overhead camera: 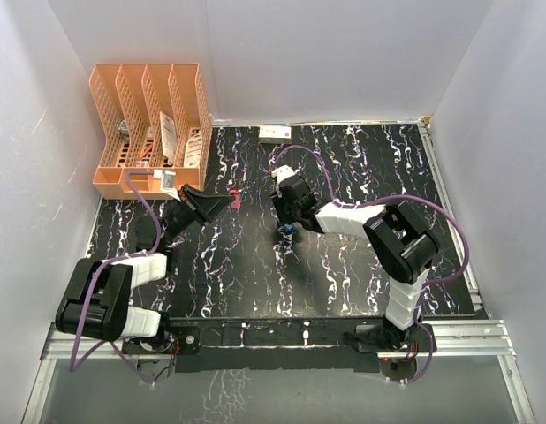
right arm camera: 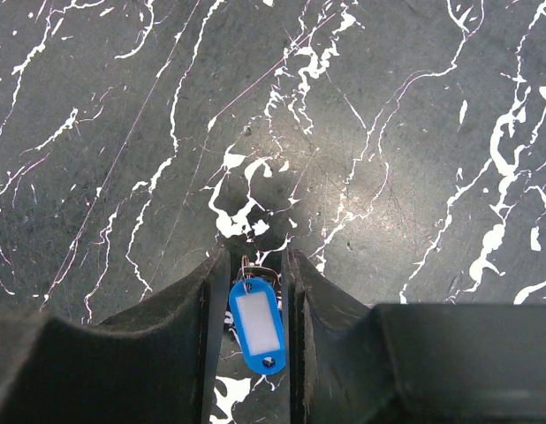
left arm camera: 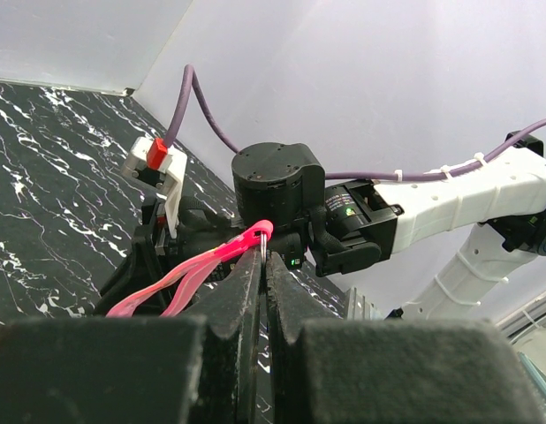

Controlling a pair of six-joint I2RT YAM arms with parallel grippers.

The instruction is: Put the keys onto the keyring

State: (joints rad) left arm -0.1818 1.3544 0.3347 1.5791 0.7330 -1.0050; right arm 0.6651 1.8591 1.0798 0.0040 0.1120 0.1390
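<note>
The keyring (left arm camera: 251, 234) sits between the left jaws, left of the keys (right arm camera: 255, 322) between the right jaws.

Bright, even overhead light; soft glare on tabletop (right arm camera: 379, 159); wrist-view foregrounds blurred.

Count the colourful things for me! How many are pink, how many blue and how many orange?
Pink: 1, the keyring strap, pinched in the left gripper.
Blue: 1, the key tag, between the fingers of the right gripper.
Orange: 1, the file rack.
Total: 3
</note>
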